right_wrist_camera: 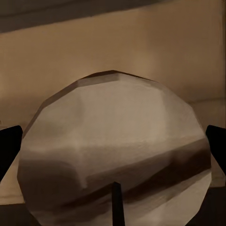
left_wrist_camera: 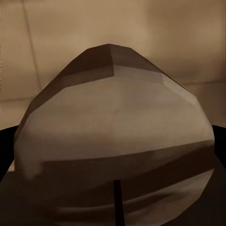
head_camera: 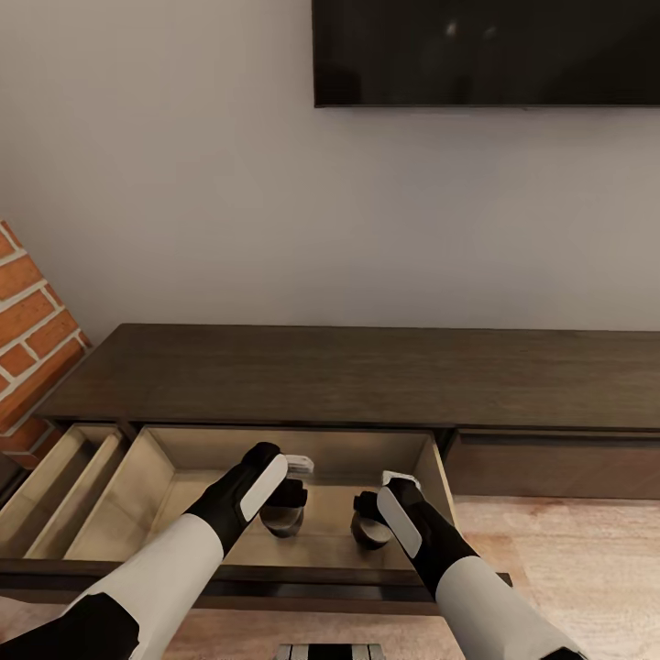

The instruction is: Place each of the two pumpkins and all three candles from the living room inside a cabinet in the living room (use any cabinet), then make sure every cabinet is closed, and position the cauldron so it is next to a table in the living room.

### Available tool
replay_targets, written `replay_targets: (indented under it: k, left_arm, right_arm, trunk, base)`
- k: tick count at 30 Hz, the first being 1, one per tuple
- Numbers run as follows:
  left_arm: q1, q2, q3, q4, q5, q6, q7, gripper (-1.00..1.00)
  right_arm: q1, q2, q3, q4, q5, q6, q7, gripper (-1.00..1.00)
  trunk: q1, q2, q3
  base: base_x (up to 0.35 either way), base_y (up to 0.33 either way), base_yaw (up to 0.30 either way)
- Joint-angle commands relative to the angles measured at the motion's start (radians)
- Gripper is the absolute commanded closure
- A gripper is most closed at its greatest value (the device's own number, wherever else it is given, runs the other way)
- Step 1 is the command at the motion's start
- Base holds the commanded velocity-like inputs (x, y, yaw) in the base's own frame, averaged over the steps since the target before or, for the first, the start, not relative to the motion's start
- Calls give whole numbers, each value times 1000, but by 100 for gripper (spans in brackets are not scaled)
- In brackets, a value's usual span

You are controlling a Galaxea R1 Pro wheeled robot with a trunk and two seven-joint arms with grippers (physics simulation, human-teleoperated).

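Observation:
The long dark-brown cabinet [head_camera: 275, 376] stands against the wall with a wide drawer [head_camera: 156, 486] pulled out toward me. My left gripper [head_camera: 286, 502] reaches down into that drawer, shut on a stubby grey-beige candle [head_camera: 280, 525]. Close up, that candle [left_wrist_camera: 113, 141] bulges between the dark fingers [left_wrist_camera: 5, 155]. My right gripper [head_camera: 371, 518] is also inside the drawer, shut on a second candle [head_camera: 369, 537]. This candle [right_wrist_camera: 117, 150] sits between the fingertips [right_wrist_camera: 8, 150], above the drawer's pale floor. The two candles hang side by side, a short gap apart.
A second compartment [head_camera: 60, 490] stands open at the cabinet's left end. A red brick wall [head_camera: 27, 330] adjoins on the left. A dark screen [head_camera: 486, 50] hangs on the wall above. The closed front panel [head_camera: 559, 463] and wood floor [head_camera: 577, 568] lie to the right.

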Motion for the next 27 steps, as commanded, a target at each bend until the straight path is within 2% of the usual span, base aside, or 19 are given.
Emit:
replay_targets:
  k: [1,7,11,17,21,27]
  left_arm:
    - [-1,1,-4,-1,11,-4,10,100]
    - [-1,2,-5,-11,11,-11,10,100]
    - [-1,2,-5,-15,11,-12,10,100]
    - [0,3,-5,-16,11,-26,10,100]
    - [0,4,-6,-16,11,-32,9,100]
    - [0,5,-6,-22,11,-40,8,100]
  right_arm:
    - [-1,-1,5,0,-12,-21,-10,100]
    - [-1,-2,8,3,-12,-62,-10,100]
    - [-1,-2,9,4,-12,-67,-10,100]
    - [-1,-2,9,3,-11,-69,-10,100]
    - [-1,-2,9,3,-11,-69,-10,100]
    - [-1,-2,9,3,-10,-69,-10,100]
  trunk:
    - [0,-1,-5]
    - [3,-2,-24]
    - [3,-2,-24]
    - [5,-3,-47]
    - [5,-3,-47]
    - [7,-4,-67]
  base:
    - [0,0,0]
    - [0,0,0]
    - [0,0,0]
    - [0,0,0]
    - [0,0,0]
    - [0,0,0]
